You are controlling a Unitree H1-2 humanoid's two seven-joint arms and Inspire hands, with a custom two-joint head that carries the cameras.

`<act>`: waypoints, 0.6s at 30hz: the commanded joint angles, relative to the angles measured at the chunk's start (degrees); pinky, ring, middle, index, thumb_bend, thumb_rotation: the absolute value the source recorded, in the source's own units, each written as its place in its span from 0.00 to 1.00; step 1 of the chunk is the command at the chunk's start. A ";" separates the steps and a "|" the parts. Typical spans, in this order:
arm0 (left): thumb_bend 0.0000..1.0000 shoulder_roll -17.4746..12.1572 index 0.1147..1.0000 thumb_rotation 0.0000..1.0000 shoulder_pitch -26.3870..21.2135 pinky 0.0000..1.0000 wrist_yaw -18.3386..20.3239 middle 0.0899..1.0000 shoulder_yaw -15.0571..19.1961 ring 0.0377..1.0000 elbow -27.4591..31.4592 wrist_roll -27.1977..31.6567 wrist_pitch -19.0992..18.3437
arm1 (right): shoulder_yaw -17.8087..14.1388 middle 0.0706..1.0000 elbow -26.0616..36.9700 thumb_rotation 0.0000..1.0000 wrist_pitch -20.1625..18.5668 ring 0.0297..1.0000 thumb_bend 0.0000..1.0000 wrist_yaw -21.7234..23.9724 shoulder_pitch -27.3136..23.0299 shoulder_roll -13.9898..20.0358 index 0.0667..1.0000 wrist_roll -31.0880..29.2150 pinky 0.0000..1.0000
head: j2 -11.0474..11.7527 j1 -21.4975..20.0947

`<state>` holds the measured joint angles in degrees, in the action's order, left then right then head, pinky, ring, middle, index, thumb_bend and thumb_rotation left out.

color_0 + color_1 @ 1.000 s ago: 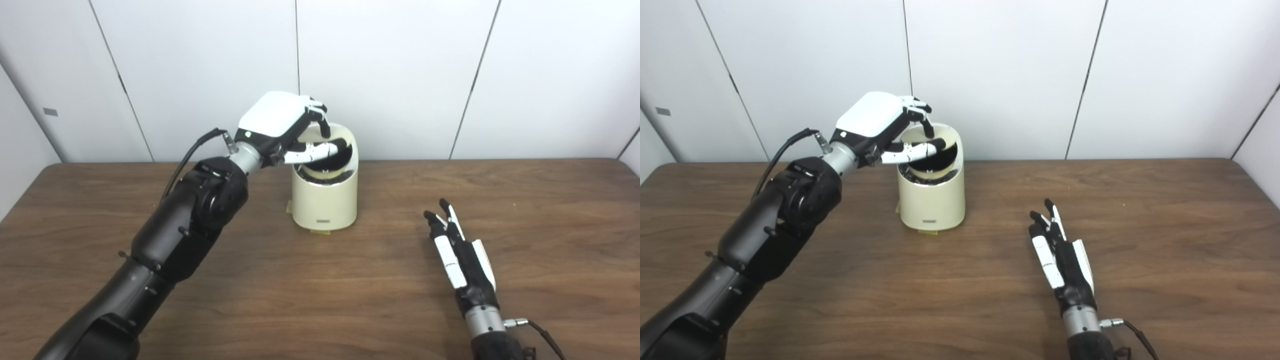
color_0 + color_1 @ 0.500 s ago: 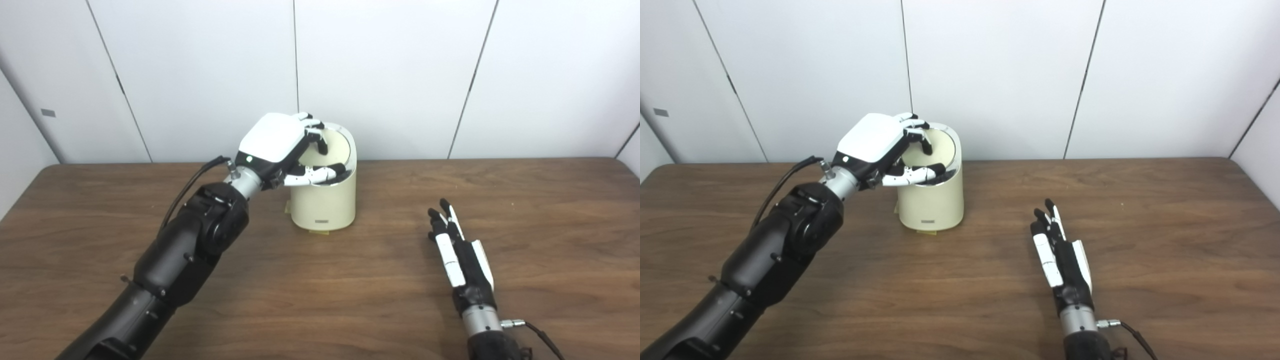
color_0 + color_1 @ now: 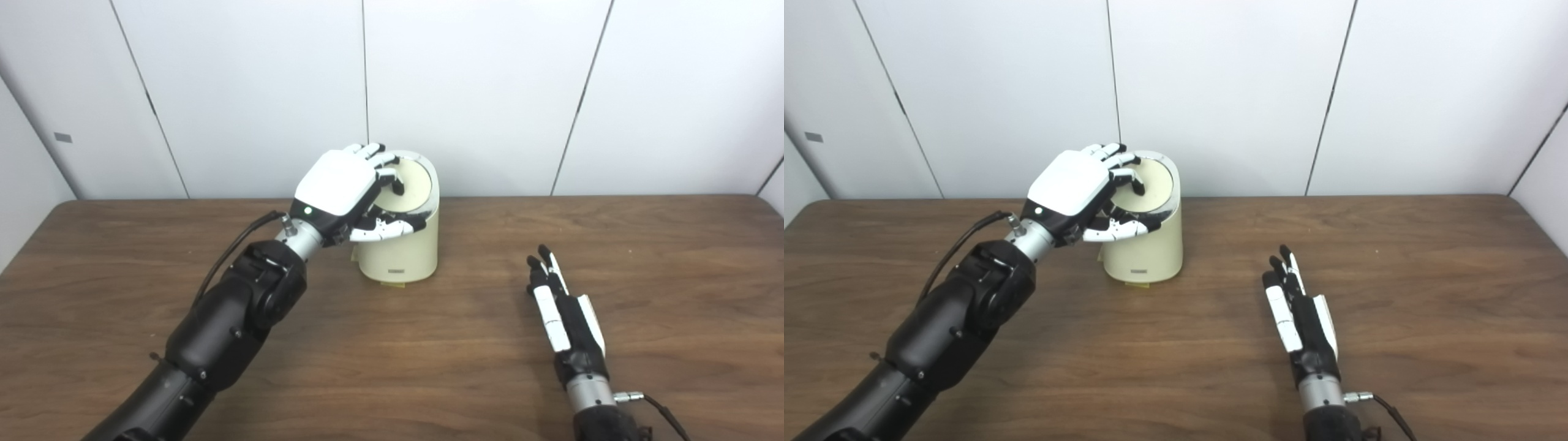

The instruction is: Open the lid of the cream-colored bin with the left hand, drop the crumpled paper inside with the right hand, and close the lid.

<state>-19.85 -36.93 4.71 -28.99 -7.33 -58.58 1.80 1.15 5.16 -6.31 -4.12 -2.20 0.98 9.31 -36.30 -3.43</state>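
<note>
The cream-colored bin [image 3: 401, 254] stands at the back middle of the table, with its round lid [image 3: 415, 184] lying down flat on top. My left hand [image 3: 340, 184] is over the lid's left side. Its fingers [image 3: 384, 174] curl onto the lid's top and the thumb lies across the bin's front just under the rim, but it only rests on the lid. My right hand [image 3: 560, 312] is held above the table to the right of the bin, fingers straight and apart, holding nothing. No crumpled paper is in view.
The brown wooden table [image 3: 392, 367] runs across the whole view, with white wall panels [image 3: 478, 92] close behind the bin. A small yellowish tab [image 3: 392, 283] sticks out from under the bin's base. Cables trail from both wrists.
My left hand has moved down and forward with the lid, which went from tilted up and open to lying flat on the bin. My right hand has stayed put.
</note>
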 commanded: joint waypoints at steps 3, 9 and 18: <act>0.56 -0.89 0.64 0.89 0.59 0.94 2.25 0.86 -2.23 0.93 -1.29 -1.97 1.62 | -0.15 0.95 1.51 1.00 -0.81 0.96 0.61 0.40 -0.30 0.43 1.00 0.06 0.92 | -0.13 0.06; 0.57 -0.70 0.64 0.89 0.77 0.88 1.12 0.86 -2.91 0.92 -3.44 -1.76 2.28 | -0.37 0.95 0.90 1.00 -0.34 0.96 0.61 0.23 -0.40 0.92 1.00 0.28 0.92 | -0.28 0.10; 0.57 -0.50 0.62 0.88 0.89 0.86 1.05 0.85 -0.46 0.90 -2.85 1.89 1.76 | -1.10 0.97 0.01 1.00 -0.27 0.98 0.62 0.46 -0.98 0.94 1.00 -1.50 0.94 | 0.13 0.35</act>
<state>-19.89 -36.87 2.62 -28.97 -8.95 -57.66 2.94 0.70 5.22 -6.60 -3.80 -2.23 1.60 8.16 -36.21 -2.99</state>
